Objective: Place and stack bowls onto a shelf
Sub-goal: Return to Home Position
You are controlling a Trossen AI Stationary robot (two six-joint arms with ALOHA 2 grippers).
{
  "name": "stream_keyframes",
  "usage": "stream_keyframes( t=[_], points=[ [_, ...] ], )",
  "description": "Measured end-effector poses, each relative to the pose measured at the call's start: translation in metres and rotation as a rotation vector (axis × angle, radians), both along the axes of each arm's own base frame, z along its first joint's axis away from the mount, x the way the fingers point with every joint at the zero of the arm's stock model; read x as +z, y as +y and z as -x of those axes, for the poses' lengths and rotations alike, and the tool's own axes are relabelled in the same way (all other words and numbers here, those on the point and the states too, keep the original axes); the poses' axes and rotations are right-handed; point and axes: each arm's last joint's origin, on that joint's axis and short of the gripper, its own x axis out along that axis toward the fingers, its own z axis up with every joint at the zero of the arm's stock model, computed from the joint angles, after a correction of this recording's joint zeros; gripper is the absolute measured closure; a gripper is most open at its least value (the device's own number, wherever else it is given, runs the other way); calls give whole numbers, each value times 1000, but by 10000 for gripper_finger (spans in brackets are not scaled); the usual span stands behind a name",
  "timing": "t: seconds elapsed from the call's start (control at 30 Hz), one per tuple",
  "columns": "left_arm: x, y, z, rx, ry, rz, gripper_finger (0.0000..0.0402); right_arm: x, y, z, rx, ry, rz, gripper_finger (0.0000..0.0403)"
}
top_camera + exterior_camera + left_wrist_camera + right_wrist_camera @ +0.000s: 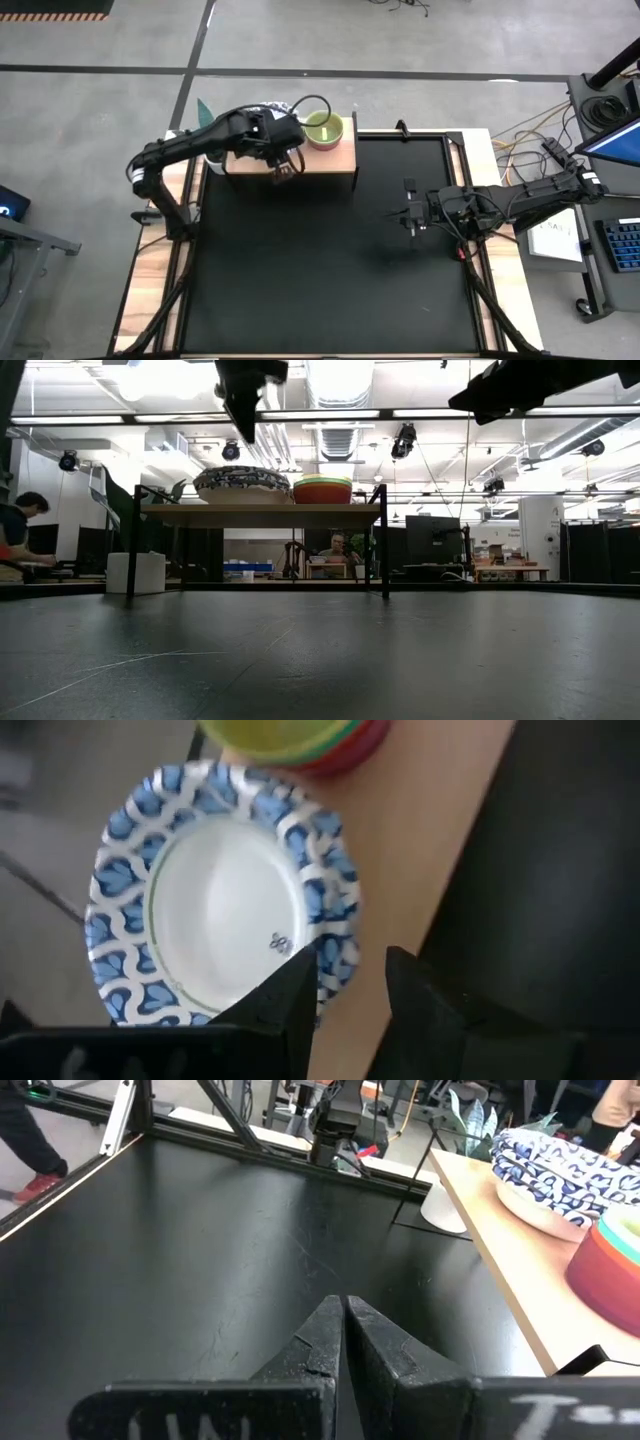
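Low view puts the black mat (pixel 320 660) nearest, bare across its front. Above the mat's right part, apart from the shelf, hangs the right gripper (pixel 411 216), its jaws pressed together with the fingertips touching. Farther back, at the mat's far edge, the shelf (pixel 260 513) stands on thin black legs. On its plank sit the stacked white bowls (pixel 241 484) with blue wavy rims. Just beside them to the right is the stack of plain bowls (pixel 322 490), yellow-green on top and red at the bottom. The left gripper (pixel 283 171) hovers over the shelf's front edge, near the patterned stack, with its jaws a narrow gap apart and holding nothing. Beyond the table, a person (pixel 335 546) sits in the room.
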Motion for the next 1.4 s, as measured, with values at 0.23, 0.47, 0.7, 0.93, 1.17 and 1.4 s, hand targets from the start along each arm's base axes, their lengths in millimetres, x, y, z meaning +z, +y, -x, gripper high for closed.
stream_keyframes(
  t=[0.23, 0.47, 0.7, 0.93, 1.17, 1.4],
  points=[
    [20, -43, 18, -263, -308, 52, 315, -5, 0, 1, 12, 32, 28, 394],
    [-4, -67, 63, -422, -591, 99, 331, -10, 0, 5, 50, 34, 35, 394],
    [-50, -72, 108, -397, -766, 117, 342, -11, -2, 21, 48, -27, 33, 394],
    [-92, -76, 141, -363, -908, 164, 350, -17, -5, 40, 45, -114, 15, 394],
    [-122, -80, 166, -343, -998, 215, 361, -21, -9, 65, 42, -287, -16, 394],
    [-136, -82, 188, -348, -1073, 204, 362, -24, -13, 90, 41, -414, -41, 394]
  ],
)
